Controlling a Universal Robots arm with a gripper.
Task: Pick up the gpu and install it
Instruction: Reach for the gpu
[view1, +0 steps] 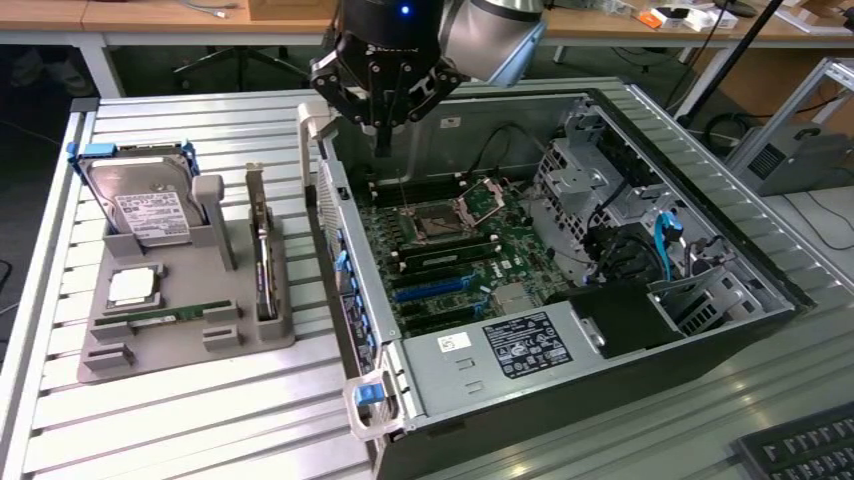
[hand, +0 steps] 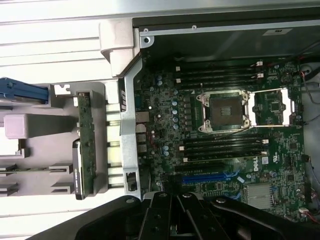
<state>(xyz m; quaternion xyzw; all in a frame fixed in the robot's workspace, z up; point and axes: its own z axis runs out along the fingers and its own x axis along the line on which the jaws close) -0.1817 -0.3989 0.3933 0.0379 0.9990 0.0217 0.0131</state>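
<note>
My arm hangs straight down over the open computer case (view1: 350, 290), my claw (view1: 383, 140) pinched shut on nothing, while the gpu (view1: 267, 262) stands on edge in the grey holder (view1: 174, 345) beside the case.

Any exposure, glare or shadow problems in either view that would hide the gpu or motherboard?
Exterior view: even light, no glare, the gpu standing in its grey holder reads clearly. Wrist view: the table slats are washed out near white, the gpu looks dim but distinguishable, the motherboard is evenly lit, the case wall is in deep shadow.
</note>
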